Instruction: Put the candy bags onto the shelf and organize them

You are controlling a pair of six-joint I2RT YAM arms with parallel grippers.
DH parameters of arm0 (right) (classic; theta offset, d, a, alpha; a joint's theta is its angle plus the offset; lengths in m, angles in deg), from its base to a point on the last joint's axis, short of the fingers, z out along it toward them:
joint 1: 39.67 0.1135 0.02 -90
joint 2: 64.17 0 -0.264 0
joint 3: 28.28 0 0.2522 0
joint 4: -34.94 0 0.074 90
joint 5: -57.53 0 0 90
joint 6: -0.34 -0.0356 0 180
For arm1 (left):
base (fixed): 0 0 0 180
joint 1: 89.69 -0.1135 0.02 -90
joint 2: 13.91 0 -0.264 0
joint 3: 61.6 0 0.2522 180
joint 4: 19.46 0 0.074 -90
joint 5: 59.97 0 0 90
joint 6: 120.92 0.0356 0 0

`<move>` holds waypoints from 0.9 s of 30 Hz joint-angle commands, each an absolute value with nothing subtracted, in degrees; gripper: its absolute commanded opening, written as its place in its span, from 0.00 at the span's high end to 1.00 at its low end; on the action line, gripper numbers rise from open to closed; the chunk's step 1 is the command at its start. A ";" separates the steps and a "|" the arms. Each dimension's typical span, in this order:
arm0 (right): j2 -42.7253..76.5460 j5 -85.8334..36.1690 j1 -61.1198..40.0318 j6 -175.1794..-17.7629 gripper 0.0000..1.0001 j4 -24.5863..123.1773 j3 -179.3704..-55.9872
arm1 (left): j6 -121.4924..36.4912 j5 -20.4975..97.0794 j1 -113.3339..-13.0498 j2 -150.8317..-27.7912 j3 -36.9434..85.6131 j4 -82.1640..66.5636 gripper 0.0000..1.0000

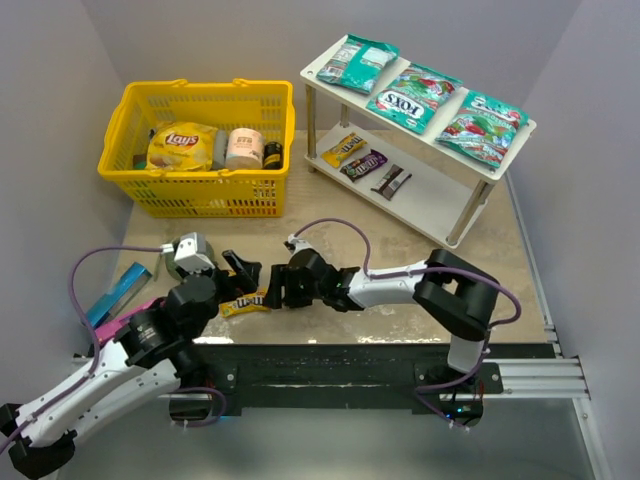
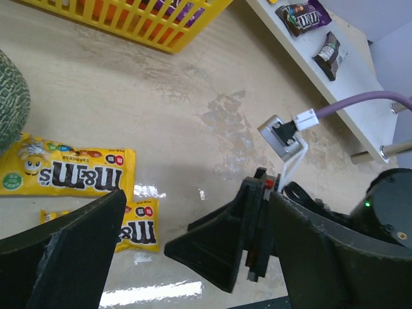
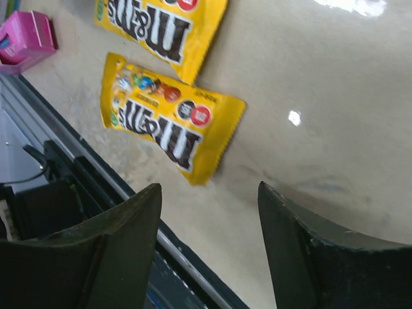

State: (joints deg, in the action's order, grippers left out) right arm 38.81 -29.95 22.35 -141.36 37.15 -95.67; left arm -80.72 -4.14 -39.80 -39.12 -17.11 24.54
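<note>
Beige tabletop (image 1: 322,212), grey walls (image 1: 200,40) — 2 yellow packets (image 3: 174,122); left pincer (image 2: 145,225) wide, right pincer (image 3: 209,193) partly open.

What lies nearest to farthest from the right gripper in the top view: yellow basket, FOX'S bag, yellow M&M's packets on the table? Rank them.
1. Yellow M&M's packets, on the table just beside the right gripper.
2. Yellow basket, back left.
3. FOX'S bag, back right, on the shelf top board.

"m&m's" is printed on the nearer yellow packet (image 3: 168,125) and the farther yellow packet (image 3: 161,26); "Lay's" is read on the chip bag (image 1: 181,145), "FOX'S" on the middle teal bag (image 1: 413,97).
</note>
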 commanded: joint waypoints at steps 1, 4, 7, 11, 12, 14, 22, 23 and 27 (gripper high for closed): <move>42.26 -30.98 23.00 -145.72 0.37 32.88 -100.57 | -80.58 -6.80 -40.03 -37.64 -14.17 29.72 0.02; 45.25 -30.19 23.00 -146.52 0.40 32.44 -101.80 | -80.93 -6.36 -40.03 -36.50 -14.00 30.78 0.02; 47.71 -28.97 23.08 -146.61 0.42 32.88 -103.21 | -81.11 -6.09 -40.03 -35.35 -14.17 31.13 0.02; 49.56 -28.96 23.26 -145.73 0.51 36.13 -104.97 | -81.81 -5.92 -40.03 -34.47 -14.52 31.57 0.02; 49.65 -29.04 23.17 -145.73 0.53 36.22 -104.80 | -81.90 -5.74 -40.03 -34.47 -14.70 31.48 0.02; 49.56 -29.31 23.17 -145.56 0.61 36.39 -104.45 | -82.34 -5.39 -40.03 -34.38 -15.05 31.66 0.02; 44.92 -33.70 23.17 -143.19 1.00 39.29 -101.20 | -83.83 -3.37 -40.03 -35.09 -16.72 31.22 0.02; 44.21 -34.49 23.00 -142.40 1.00 39.73 -100.85 | -83.92 -3.11 -40.03 -35.35 -16.90 30.96 0.02; 39.38 -38.27 22.99 -136.08 1.00 44.65 -99.97 | -84.27 -1.09 -40.03 -37.28 -18.83 28.85 0.02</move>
State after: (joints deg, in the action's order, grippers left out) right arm 45.52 -32.11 22.92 -142.98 38.59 -101.29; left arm -82.89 -3.12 -39.80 -35.25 -17.07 31.47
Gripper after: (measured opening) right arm 0.010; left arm 0.979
